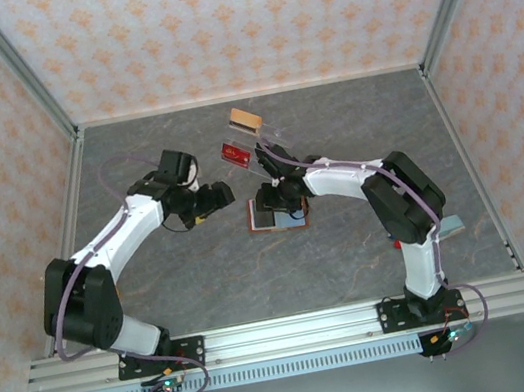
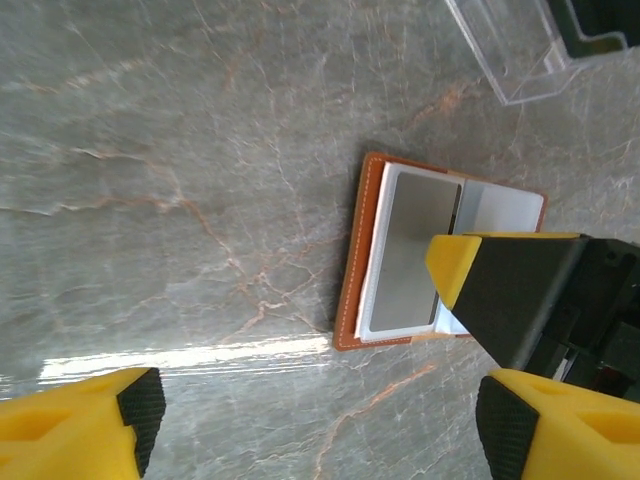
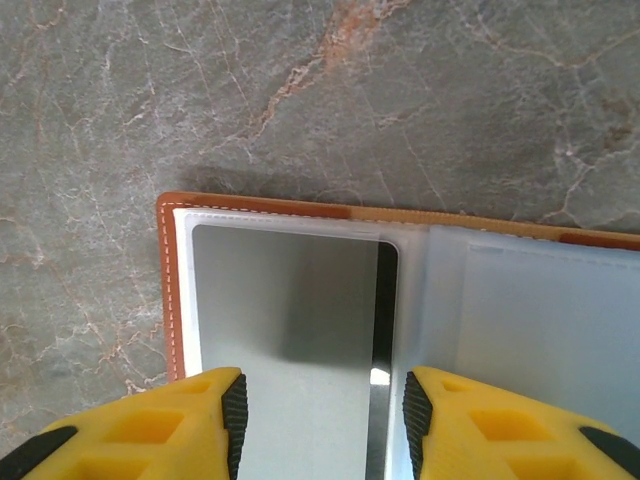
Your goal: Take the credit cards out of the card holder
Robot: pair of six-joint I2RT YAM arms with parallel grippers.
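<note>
Card holder [image 3: 170,290] lies flat and open on the marble table [image 2: 150,150], right under the right gripper [image 3: 322,420]. Its two yellow fingers [image 3: 225,425] stand apart over the clear sleeve [image 3: 300,225] on one page. Nothing's pinched between them as far as I can see, so it's released. A grey card [image 3: 280,300] sits in that sleeve, just ahead of the fingertips and between them.

The left gripper [image 2: 320,420] is spread wide and empty, hanging above bare table. The holder is ahead of it, near but not touching.

Out past the right gripper, clear of the holder, a red card [image 1: 236,153] and a tan-orange card [image 1: 245,119] lie on the table.
</note>
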